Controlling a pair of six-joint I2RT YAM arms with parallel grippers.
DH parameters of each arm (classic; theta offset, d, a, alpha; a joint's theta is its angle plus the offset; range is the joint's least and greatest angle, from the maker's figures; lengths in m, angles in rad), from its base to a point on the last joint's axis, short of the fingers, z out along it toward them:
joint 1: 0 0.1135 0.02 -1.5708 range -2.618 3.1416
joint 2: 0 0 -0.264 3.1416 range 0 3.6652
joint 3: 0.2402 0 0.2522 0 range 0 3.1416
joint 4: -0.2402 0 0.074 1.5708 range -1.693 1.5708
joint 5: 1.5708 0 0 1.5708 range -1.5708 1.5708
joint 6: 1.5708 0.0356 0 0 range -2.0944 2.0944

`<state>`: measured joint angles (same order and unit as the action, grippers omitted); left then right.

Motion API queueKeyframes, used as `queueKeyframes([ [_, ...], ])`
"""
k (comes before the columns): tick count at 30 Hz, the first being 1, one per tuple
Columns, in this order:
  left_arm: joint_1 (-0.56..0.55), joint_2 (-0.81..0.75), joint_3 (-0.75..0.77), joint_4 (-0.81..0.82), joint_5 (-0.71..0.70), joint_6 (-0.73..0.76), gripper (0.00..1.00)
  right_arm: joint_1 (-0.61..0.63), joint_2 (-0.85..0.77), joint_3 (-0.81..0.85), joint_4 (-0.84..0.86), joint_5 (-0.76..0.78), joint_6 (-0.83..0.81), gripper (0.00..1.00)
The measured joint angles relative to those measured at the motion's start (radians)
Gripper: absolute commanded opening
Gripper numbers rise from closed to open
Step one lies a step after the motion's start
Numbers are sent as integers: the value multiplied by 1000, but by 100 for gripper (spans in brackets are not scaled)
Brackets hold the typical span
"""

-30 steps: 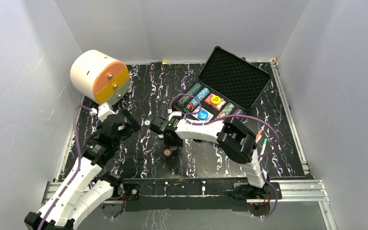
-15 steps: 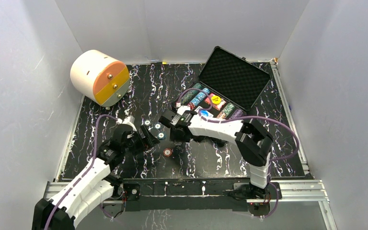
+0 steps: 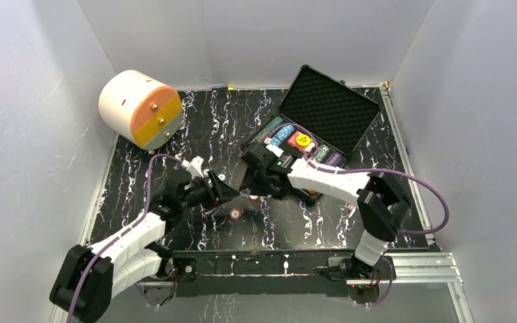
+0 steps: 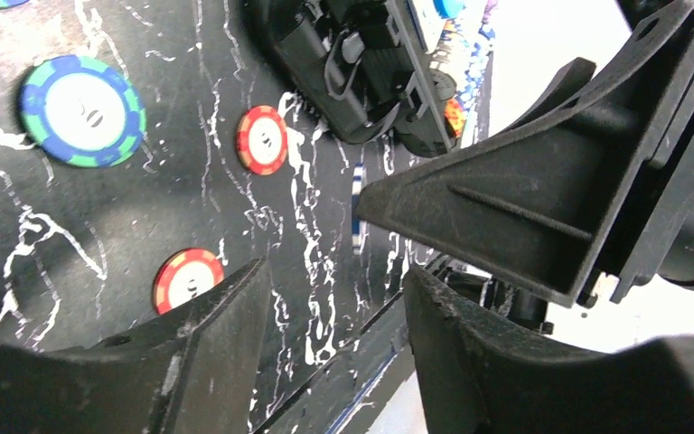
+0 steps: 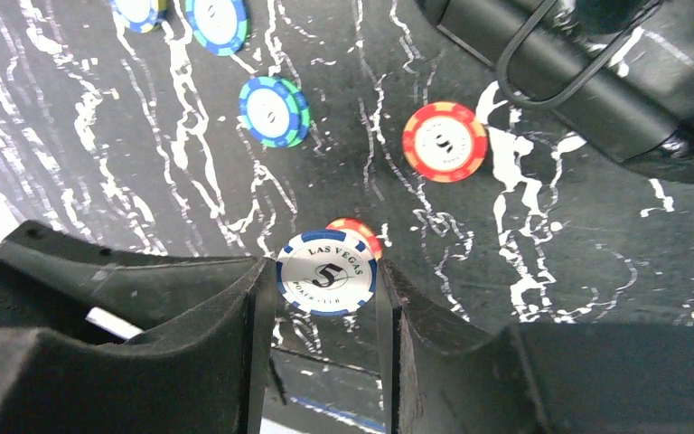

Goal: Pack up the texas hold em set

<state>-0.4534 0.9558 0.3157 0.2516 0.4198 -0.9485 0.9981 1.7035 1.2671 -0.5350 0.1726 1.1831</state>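
Though lying nearest the arm bases, not yet gathered: one red chip, loose on the bench. Just beyond, left gripper with jaws spread around nothing, poised over a blue-green chip and further red strays. Close beside it, right gripper with jaws pinching a white-and-blue chip by its rim. Farther back, black case standing open, lid raised, rows of chips already seated in the foam. Judged partway done: bulk of the set housed, a handful of strays left to carry over, then the lid to shut.
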Motion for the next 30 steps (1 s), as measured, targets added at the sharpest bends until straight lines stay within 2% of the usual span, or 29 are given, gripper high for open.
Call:
queueKeyframes([
  [8,0,81,-10,167,43,-82,36,-20,-16,-31,74,-77,71,44],
  [9,0,96,-11,208,50,-99,26,-32,-24,-39,90,-97,88,44],
  [16,0,110,-13,236,47,-108,0,-43,-39,-52,120,-130,105,44],
  [18,0,117,-13,241,48,-106,0,-47,-43,-57,120,-133,105,45],
  [22,0,119,-11,239,47,-80,0,-53,-44,-64,128,-142,96,62],
  [25,0,118,16,190,40,-35,0,-77,-44,-63,137,-180,-10,85],
  [28,0,109,67,137,39,26,0,-128,-53,-59,156,-243,-174,91],
  [30,0,99,109,104,49,76,0,-185,-87,-69,196,-311,-309,91],
])
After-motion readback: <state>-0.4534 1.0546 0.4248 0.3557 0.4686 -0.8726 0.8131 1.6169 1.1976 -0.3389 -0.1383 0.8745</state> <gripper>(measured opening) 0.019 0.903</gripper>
